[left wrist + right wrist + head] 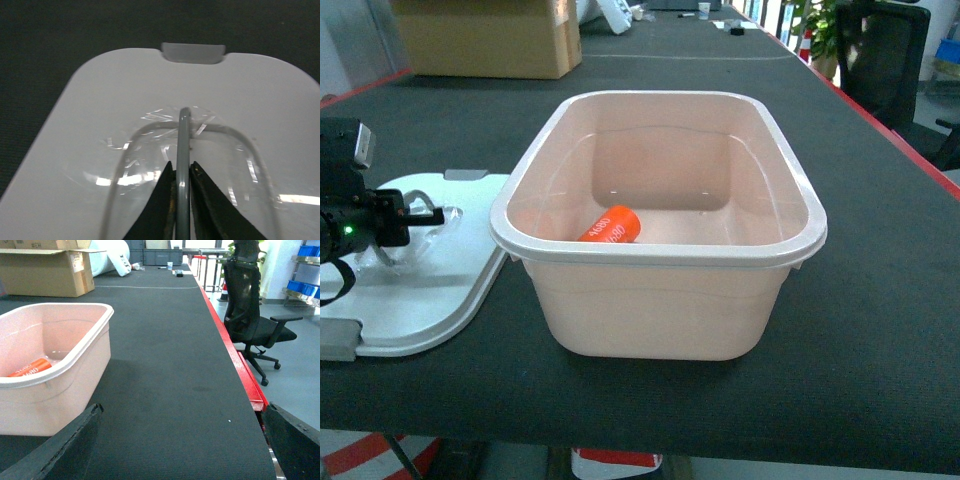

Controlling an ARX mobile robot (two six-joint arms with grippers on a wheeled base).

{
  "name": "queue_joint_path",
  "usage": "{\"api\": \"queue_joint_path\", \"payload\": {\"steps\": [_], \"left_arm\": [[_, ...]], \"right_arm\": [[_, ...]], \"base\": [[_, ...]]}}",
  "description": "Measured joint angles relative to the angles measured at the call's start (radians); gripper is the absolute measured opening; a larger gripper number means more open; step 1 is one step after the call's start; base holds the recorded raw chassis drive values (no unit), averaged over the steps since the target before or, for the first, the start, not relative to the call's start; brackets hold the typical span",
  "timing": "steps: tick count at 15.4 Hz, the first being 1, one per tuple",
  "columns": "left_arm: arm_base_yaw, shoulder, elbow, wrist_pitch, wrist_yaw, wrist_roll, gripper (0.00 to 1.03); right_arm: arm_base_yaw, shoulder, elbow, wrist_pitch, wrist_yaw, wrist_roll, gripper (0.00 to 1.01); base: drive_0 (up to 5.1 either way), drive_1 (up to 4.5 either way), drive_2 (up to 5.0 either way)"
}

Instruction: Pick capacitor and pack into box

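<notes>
An orange capacitor [611, 226] lies on the floor of the pink box [800, 190], near its front left wall; the right wrist view also shows the capacitor [29, 368] inside the box [60, 385]. A white lid [430, 290] lies flat on the table to the left of the box. My left gripper [181, 167] is shut on the lid's grey loop handle [184, 130], which stands upright between the fingers. In the head view that gripper [430, 214] sits over the lid. My right gripper [182, 410] is open above bare black table to the right of the box, holding nothing.
A cardboard carton [485, 35] stands at the far left of the table. The table's red right edge [235, 365] runs beside a black office chair [250, 315]. Dark mat [880, 300] stretches right of the box.
</notes>
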Motion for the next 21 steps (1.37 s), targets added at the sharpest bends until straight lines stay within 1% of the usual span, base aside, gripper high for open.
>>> {"api": "queue_joint_path", "payload": {"steps": [3,8,10,11,13,14,15,16,17,18,20,21], "left_arm": [[-0.001,0.0,0.0,0.002,-0.003,0.001,0.01],[-0.001,-0.008,0.003,-0.008,0.0,-0.002,0.02],[-0.002,-0.037,0.018,-0.039,-0.006,-0.016,0.02],[-0.009,-0.103,0.03,-0.063,-0.021,-0.028,0.02],[-0.043,-0.272,0.133,-0.086,-0.083,-0.028,0.02],[-0.074,-0.333,0.174,-0.108,-0.106,-0.031,0.02],[-0.129,-0.385,0.198,-0.132,-0.135,-0.034,0.02],[-0.195,-0.404,0.203,-0.164,-0.172,-0.044,0.02],[-0.265,-0.406,0.2,-0.215,-0.216,-0.064,0.02],[-0.344,-0.406,0.187,-0.274,-0.278,-0.093,0.02],[-0.455,-0.407,0.183,-0.319,-0.36,-0.136,0.02],[-0.5,-0.407,0.184,-0.341,-0.397,-0.148,0.02]], "right_arm": [[0.0,0.0,0.0,0.0,0.0,0.0,0.98],[0.0,0.0,0.0,0.0,0.0,0.0,0.98],[0.0,0.0,0.0,0.001,0.0,0.0,0.98],[0.0,0.0,0.0,0.0,0.0,0.0,0.98],[0.0,0.0,0.0,0.0,0.0,0.0,0.98],[0.0,0.0,0.0,0.0,0.0,0.0,0.98],[0.0,0.0,0.0,0.0,0.0,0.0,0.98],[0.0,0.0,0.0,0.0,0.0,0.0,0.98],[0.0,0.0,0.0,0.0,0.0,0.0,0.98],[0.0,0.0,0.0,0.0,0.0,0.0,0.98],[0.0,0.0,0.0,0.0,0.0,0.0,0.98],[0.0,0.0,0.0,0.0,0.0,0.0,0.98]], "base": [[0.1,4.12,-3.9],[0.1,4.12,-3.9],[0.1,4.12,-3.9],[0.1,4.12,-3.9],[0.0,0.0,0.0],[0.0,0.0,0.0],[0.0,0.0,0.0],[0.0,0.0,0.0],[0.0,0.0,0.0],[0.0,0.0,0.0],[0.0,0.0,0.0],[0.0,0.0,0.0]]}}
